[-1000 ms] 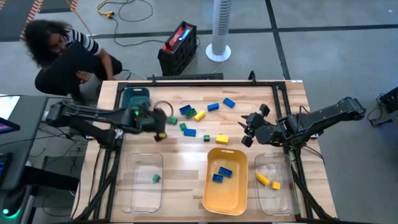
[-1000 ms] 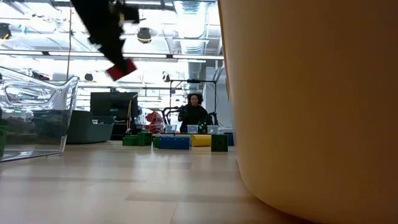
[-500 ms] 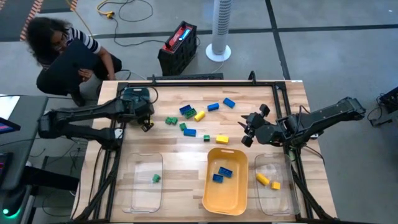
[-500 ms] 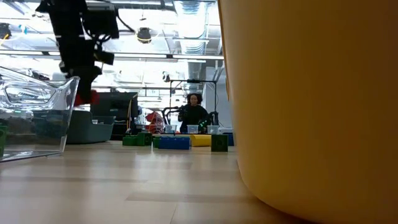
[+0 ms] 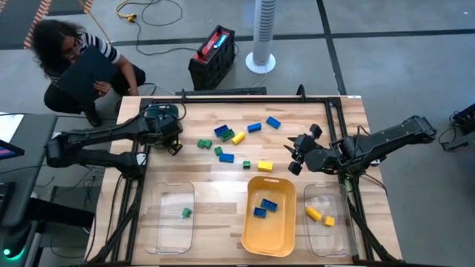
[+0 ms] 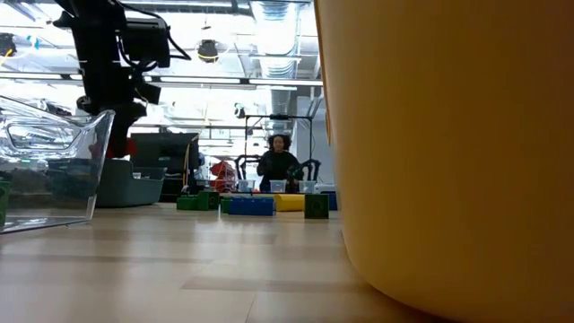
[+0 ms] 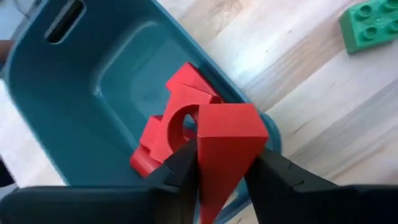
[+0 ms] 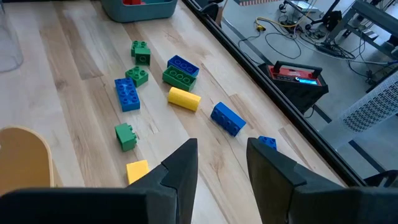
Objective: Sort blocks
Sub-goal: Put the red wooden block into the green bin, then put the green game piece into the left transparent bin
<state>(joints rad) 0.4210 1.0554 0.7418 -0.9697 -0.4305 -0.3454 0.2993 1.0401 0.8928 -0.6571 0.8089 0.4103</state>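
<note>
My left gripper (image 5: 175, 146) (image 7: 225, 157) is opening on a red block (image 7: 227, 134) above the edge of the teal tray (image 5: 159, 116) (image 7: 106, 93), which holds other red blocks (image 7: 171, 121). In the low view the left arm (image 6: 112, 72) stands behind the clear tray. My right gripper (image 5: 295, 156) (image 8: 221, 158) hovers open on the table's right side, away from the loose blocks. Blue, green and yellow blocks (image 5: 226, 137) (image 8: 155, 81) lie flat on the wood mid-table. My left gripper is opening its two fingers from the red block's two opposite side faces (image 7: 205, 155), coming from above and pointing down. The block is lifted clear and sits over the teal tray's rim (image 7: 249, 102).
The yellow tray (image 5: 249, 222) holds two blue blocks. The clear tray at the near left (image 5: 159, 222) holds a green block, and the clear one at the near right (image 5: 338, 233) holds yellow blocks. A person crouches beyond the far left corner (image 5: 74, 63). Bare wood lies between trays and blocks.
My left gripper has carried the red block toward the table's left and far side, ending at the teal tray, and has come down somewhat. It has begun to open on the block. My right arm has kept still.
</note>
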